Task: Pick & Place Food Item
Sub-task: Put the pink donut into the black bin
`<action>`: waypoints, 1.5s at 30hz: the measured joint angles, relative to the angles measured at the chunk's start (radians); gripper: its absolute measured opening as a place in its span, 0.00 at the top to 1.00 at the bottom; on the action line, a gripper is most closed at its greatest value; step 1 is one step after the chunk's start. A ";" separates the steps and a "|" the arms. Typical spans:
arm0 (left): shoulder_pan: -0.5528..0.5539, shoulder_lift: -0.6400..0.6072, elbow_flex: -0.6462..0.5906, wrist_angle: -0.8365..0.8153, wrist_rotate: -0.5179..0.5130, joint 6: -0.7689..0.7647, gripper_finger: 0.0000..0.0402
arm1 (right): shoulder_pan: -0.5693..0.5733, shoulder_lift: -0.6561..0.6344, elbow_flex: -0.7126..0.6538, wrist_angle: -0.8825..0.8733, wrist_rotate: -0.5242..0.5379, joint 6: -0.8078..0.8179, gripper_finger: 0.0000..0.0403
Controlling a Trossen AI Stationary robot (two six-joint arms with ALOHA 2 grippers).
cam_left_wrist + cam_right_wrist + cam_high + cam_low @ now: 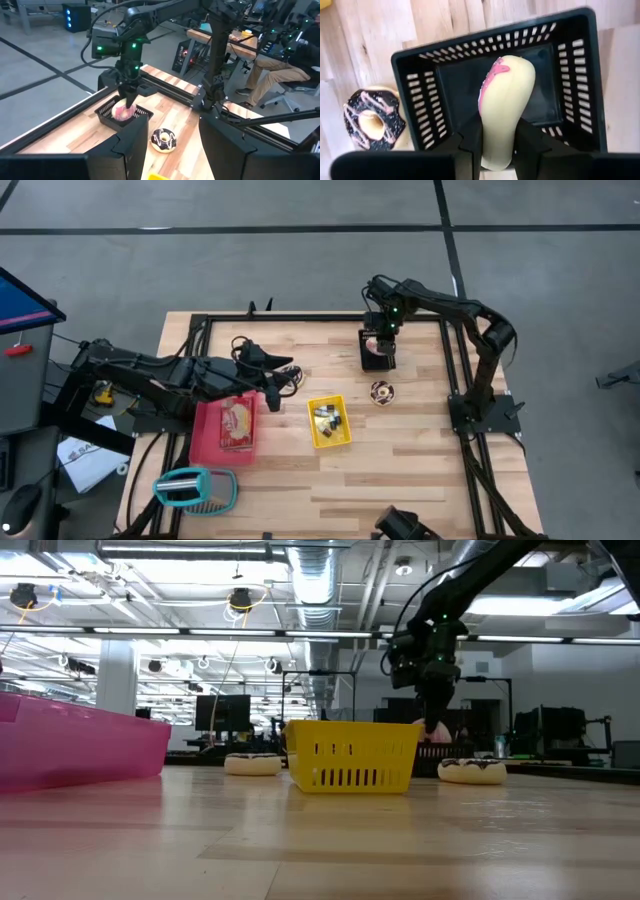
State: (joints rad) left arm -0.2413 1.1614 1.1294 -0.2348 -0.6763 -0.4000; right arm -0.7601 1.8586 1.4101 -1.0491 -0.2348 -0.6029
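My right gripper point(381, 345) hangs over a black basket point(570, 75) at the table's far right, shut on a cream doughnut with pink icing point(505, 95). A chocolate doughnut point(381, 392) lies flat on the table next to that basket, on its near side. At the table's left, my left gripper point(172, 135) is held high above the table and points toward the black basket. It is open with nothing between its fingers. A yellow basket point(328, 421) stands in the middle of the table. My right gripper pinches the pink-iced doughnut between its two fingers, one on the iced face and one on the plain face point(497, 132). The fingers come from above, pointing down. The doughnut stands on edge below them, inside the black basket's walls; whether it touches the basket's floor I cannot tell.
A pink basket point(225, 428) with a food item in it stands at the near left. A teal object point(195, 488) lies near the front edge. Another doughnut point(252, 764) lies left of the yellow basket. A black frame point(300, 318) rims the table.
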 joint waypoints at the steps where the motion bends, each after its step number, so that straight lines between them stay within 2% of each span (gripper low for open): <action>1: 0.000 0.000 0.000 0.000 0.000 0.000 0.57 | 0.000 0.005 0.001 0.007 0.000 0.000 0.81; 7: 0.000 0.000 0.000 0.005 0.010 -0.021 0.57 | 0.000 0.010 0.002 0.069 0.002 0.000 0.81; 25: 0.000 0.000 0.000 0.006 0.025 -0.031 0.57 | -0.014 0.010 0.002 0.076 0.008 -0.010 0.79; 33: -0.002 0.000 0.000 0.011 0.045 -0.050 0.57 | -0.015 0.010 0.001 0.103 0.057 -0.008 0.71; 45: -0.016 -0.001 0.000 0.020 0.045 -0.060 0.57 | -0.022 0.010 0.001 0.112 0.060 -0.005 0.57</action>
State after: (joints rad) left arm -0.2573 1.1606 1.1297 -0.2146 -0.6308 -0.4595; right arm -0.7818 1.8687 1.4109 -0.9374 -0.1746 -0.6078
